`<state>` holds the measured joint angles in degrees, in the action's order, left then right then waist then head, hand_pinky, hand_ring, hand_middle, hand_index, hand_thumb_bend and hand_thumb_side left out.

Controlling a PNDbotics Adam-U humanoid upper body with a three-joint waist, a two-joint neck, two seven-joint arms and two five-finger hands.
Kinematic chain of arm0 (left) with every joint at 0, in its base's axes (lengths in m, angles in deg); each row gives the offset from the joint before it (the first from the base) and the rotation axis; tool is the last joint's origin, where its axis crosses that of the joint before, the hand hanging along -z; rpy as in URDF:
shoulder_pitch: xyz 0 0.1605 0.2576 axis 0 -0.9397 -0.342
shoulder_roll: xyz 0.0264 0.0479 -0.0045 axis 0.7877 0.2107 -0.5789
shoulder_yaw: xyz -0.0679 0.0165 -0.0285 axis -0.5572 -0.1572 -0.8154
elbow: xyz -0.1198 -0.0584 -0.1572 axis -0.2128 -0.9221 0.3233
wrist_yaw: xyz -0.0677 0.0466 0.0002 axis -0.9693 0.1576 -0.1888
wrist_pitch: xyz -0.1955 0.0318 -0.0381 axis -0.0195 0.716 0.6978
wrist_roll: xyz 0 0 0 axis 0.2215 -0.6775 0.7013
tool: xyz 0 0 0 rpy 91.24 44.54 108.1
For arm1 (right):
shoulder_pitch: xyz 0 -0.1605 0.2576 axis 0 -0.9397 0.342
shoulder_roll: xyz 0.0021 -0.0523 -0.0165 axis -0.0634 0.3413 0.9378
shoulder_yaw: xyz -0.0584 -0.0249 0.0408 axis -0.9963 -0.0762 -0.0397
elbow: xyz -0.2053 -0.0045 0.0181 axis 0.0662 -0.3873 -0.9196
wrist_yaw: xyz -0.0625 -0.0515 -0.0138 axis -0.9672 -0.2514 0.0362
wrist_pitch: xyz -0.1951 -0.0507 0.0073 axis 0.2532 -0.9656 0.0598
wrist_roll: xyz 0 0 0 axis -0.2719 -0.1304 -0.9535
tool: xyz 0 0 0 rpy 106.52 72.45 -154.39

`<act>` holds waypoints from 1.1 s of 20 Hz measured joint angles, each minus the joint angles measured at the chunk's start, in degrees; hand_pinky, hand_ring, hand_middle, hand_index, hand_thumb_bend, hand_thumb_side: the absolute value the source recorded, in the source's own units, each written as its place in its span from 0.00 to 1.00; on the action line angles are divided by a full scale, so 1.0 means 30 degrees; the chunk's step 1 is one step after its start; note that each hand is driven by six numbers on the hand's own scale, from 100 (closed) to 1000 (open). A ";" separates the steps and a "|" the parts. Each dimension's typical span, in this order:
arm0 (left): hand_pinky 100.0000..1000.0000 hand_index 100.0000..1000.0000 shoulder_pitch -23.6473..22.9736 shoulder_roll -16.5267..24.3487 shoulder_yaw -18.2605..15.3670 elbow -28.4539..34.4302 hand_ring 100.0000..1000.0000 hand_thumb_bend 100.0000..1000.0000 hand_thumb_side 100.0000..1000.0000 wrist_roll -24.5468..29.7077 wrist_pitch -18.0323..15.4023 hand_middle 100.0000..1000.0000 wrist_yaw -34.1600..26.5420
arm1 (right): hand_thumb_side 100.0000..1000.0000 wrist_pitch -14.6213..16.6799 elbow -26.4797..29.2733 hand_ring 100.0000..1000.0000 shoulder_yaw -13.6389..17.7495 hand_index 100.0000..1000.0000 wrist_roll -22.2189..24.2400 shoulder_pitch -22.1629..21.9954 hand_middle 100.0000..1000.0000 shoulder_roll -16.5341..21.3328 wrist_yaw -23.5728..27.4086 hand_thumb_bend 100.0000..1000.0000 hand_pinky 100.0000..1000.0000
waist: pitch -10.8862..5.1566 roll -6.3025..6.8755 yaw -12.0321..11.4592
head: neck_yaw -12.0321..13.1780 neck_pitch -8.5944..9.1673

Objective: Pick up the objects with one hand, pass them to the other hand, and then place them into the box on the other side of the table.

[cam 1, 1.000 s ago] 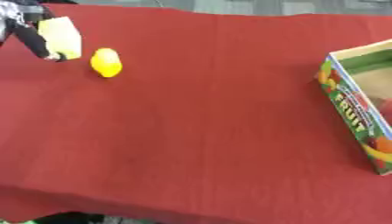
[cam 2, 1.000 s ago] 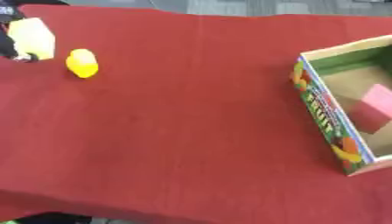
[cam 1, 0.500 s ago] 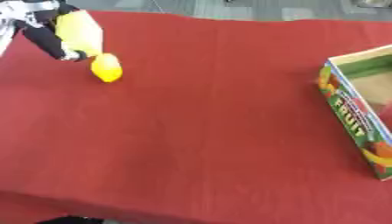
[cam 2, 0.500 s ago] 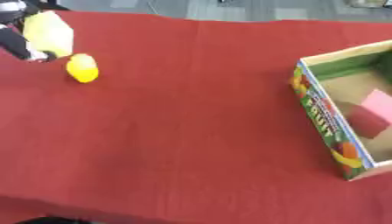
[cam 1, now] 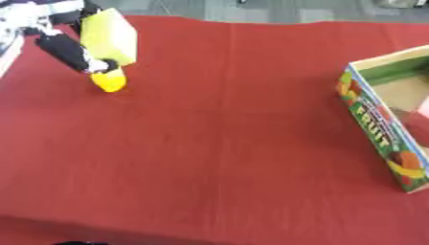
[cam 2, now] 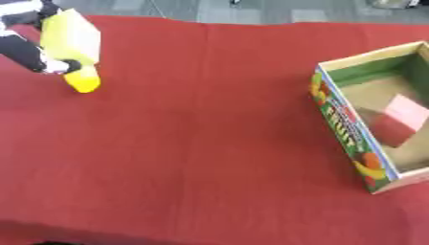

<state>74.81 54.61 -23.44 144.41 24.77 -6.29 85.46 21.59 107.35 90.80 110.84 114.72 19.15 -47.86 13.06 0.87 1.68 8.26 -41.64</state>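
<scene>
— One pale yellow rectangular block (cam 1: 109, 36), held aloft in the left hand's (cam 1: 63, 45) curled fingers, far left.
— Carry it centreward, level, clear of the small yellow rounded object (cam 1: 109, 81); the printed cardboard fruit box (cam 2: 348, 124) waits right.

Tilted yellow block (cam 1: 109, 36) over small yellow fruit (cam 1: 109, 81); pink block (cam 2: 400, 117) inside fruit-printed box (cam 2: 342, 119).
</scene>
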 measured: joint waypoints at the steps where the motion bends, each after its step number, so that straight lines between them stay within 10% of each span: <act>1: 0.71 0.49 0.0009 -0.0152 0.0080 0.0139 0.62 0.00 0.06 -0.0031 0.0007 0.56 -0.0024 | 0.19 -0.0035 0.0222 1.00 -0.0195 0.97 0.0193 0.0234 0.84 -0.0066 0.0004 0.00 0.98 | -0.0020 -0.0025 -0.0006 | -0.0073 0.0000; 22: 0.69 0.49 -0.0503 -0.4708 0.1027 0.0938 0.57 0.00 0.10 -0.2832 -0.0628 0.51 0.1060 | 0.01 0.1082 0.0465 1.00 -0.4156 0.98 0.3704 0.4161 0.87 -0.3498 -0.3221 0.00 0.99 | -0.0444 -0.0409 -0.0246 | -0.1213 0.0300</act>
<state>73.30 40.49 -20.36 147.23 16.28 -8.18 88.64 24.83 108.75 78.33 121.95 127.20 8.66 -57.52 11.73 -0.35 0.94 4.62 -40.74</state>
